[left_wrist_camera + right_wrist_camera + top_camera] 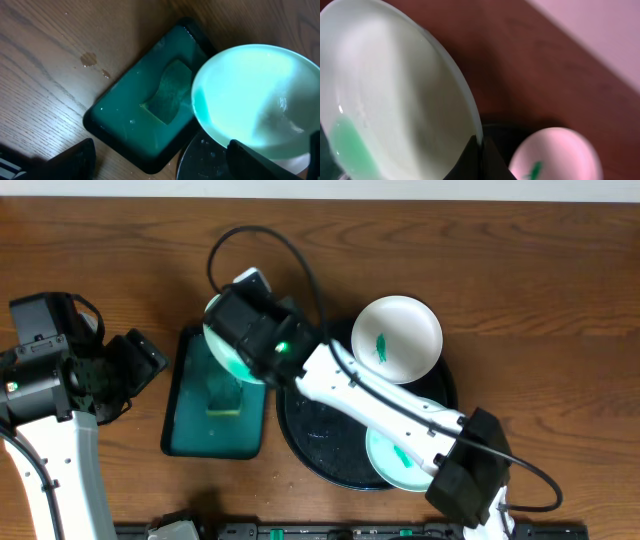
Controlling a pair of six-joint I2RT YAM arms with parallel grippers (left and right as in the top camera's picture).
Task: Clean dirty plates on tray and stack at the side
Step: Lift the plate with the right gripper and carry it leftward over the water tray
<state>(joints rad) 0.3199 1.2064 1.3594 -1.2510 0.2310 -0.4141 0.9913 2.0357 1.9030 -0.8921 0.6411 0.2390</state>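
Two grippers: L gripper (138,370) spread wide, empty; green tub (125,130) w/ sponge (170,95) just to its right. R gripper (479,150) clenched on plate (395,90) rim, over tub. Right of it, tray (320,440) w/ two marked plates (397,338).

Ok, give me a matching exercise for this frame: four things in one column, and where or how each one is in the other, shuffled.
Things
1. sponge
2. marked white plate
3. pale plate
4. left hand

Places
A. gripped by the right hand above the green basin
B. open, left of the green basin
C. lying in the green basin
D. on the round black tray

Pairs: 1-C, 2-D, 3-A, 4-B
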